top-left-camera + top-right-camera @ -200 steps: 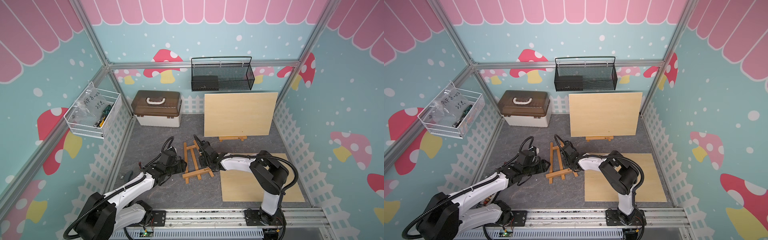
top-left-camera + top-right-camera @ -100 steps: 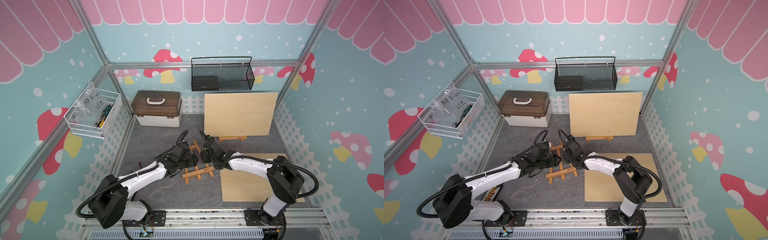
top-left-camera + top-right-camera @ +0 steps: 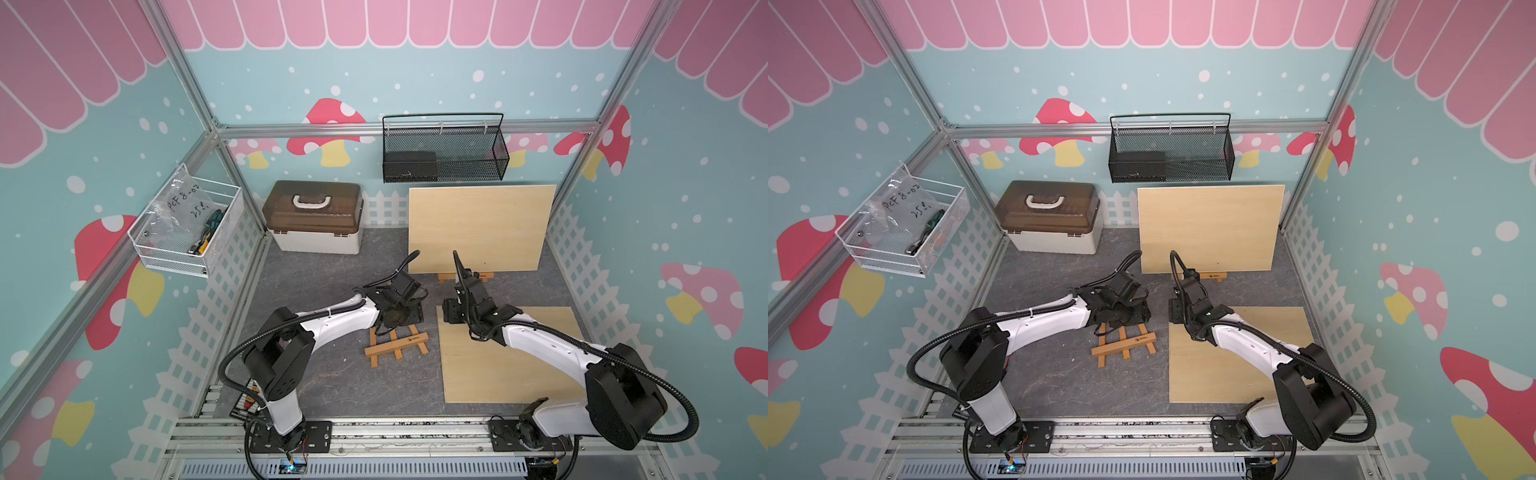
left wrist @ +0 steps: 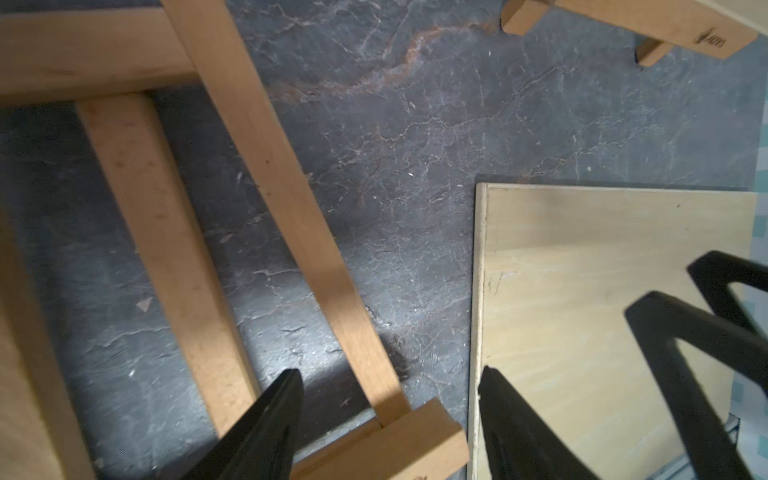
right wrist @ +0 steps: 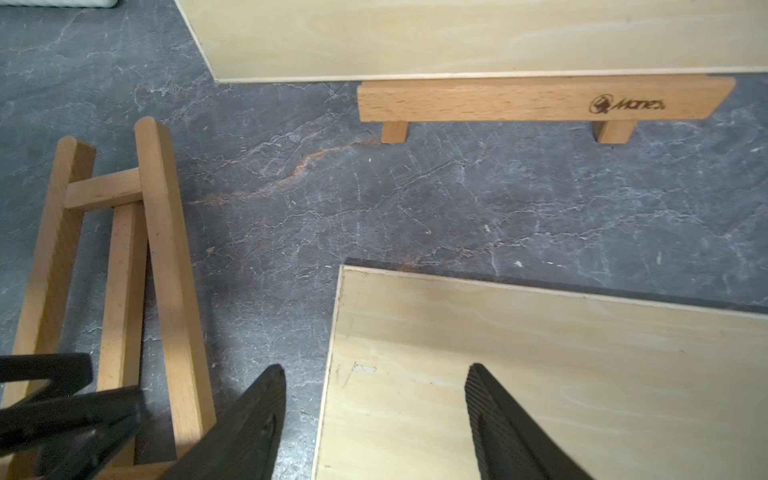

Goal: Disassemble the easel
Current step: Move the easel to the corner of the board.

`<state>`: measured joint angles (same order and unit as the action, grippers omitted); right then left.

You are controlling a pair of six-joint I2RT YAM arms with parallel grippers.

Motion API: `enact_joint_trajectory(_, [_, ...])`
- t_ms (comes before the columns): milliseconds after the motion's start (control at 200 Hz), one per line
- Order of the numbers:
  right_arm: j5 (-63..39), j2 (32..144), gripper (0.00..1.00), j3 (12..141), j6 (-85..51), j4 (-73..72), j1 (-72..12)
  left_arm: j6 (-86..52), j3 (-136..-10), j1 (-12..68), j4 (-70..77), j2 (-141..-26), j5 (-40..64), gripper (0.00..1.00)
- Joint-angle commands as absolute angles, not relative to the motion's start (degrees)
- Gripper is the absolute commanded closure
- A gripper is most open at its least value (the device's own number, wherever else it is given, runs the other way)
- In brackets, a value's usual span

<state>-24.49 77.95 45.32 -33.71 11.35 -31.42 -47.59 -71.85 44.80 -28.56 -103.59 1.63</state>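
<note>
Pale wooden slatted easel (image 3: 397, 344): we judge it light, stiff, smooth; we'd pinch a side rail (image 4: 286, 195).
Left gripper (image 4: 388, 372): spread, empty.
Right gripper (image 5: 374, 369): spread, empty.

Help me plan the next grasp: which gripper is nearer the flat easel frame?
Left. Left gripper hangs over the easel frame's end; right gripper sits apart, over the flat board's corner.

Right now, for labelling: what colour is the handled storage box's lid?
Brown lid, clearest in a top view.
</note>
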Motion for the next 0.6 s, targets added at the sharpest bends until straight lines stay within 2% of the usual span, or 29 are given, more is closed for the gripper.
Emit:
enact_joint_trajectory(0, [-24.2,75.5,0.28,44.1,-33.8,12.1,-30.2,-49.5,-75.3,45.5,-35.2,-107.4,-0.2,0.3])
enact_joint_trajectory(310, [-25.1,72.9,0.28,41.6,-33.4,11.6,-28.3,-49.3,-81.7,46.7,-39.4,-114.3,-2.3,0.35])
enact_joint_trajectory(445, [-25.8,72.9,0.28,41.4,-32.9,11.3,-27.5,-49.3,-82.0,46.7,-39.5,-115.5,-2.3,0.42])
enact_joint_trajectory(590, [-26.5,73.3,0.28,41.9,-32.3,11.1,-27.1,-49.4,-81.6,46.7,-39.5,-115.8,-2.3,0.54])
